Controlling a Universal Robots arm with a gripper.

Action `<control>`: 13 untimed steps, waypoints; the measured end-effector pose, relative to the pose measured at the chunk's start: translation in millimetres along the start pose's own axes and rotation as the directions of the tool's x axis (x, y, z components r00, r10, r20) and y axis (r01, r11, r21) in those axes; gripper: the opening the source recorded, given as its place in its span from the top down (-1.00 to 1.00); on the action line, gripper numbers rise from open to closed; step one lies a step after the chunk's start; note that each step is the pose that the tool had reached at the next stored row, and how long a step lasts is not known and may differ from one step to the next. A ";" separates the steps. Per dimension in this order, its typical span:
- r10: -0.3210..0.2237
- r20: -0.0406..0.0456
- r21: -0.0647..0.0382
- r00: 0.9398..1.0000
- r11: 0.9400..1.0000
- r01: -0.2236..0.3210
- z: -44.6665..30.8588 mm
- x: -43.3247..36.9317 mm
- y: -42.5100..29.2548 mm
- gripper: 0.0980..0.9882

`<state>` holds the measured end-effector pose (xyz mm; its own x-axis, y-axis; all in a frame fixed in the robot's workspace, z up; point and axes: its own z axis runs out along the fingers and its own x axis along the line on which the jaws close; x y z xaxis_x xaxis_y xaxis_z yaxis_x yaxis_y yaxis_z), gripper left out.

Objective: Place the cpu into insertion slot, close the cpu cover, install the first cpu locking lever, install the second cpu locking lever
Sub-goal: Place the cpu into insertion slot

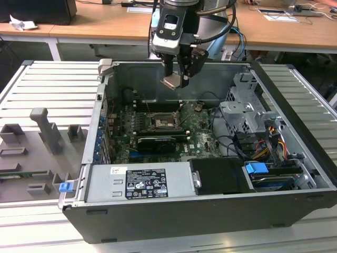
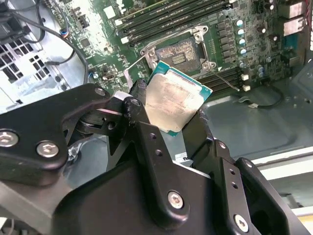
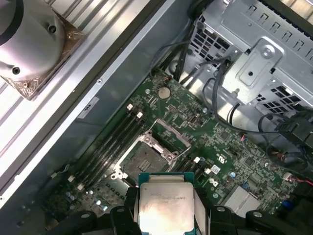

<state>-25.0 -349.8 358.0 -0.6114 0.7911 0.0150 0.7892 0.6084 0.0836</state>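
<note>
1 cpu (image 2: pixel 178 100), 1 insertion slot (image 3: pixel 146 155).

The chip (image 3: pixel 165 205) runs off the picture's edge in the first wrist view, and the fingers (image 3: pixel 122 218) of the gripper (image 3: pixel 165 220) hide its two sides. In the exterior view the socket (image 1: pixel 160 122) is too small to tell whether it stands open.

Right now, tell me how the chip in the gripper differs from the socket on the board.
The chip hangs clamped in the gripper; the socket sits on the green board below it. The chip shows a pale silver face; the socket has a dark centre inside a metal frame. The chip is tilted; the socket lies flat. Both are square.
</note>
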 end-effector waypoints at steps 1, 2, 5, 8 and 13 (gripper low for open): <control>0.008 0.001 0.000 1.000 1.000 -0.008 0.2 0.0 0.0 0.00; 0.018 0.002 0.000 1.000 1.000 -0.018 0.4 0.0 0.0 0.00; 0.045 0.004 0.000 0.999 0.999 -0.045 0.9 0.0 -0.1 0.00; 0.084 0.008 -0.001 0.996 0.996 -0.084 1.6 0.0 -0.1 0.00; 0.178 0.017 -0.003 0.984 0.984 -0.178 3.1 0.0 -0.3 0.00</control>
<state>-25.0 -349.8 354.9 -0.4599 0.8879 0.0131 0.8854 0.4575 0.0822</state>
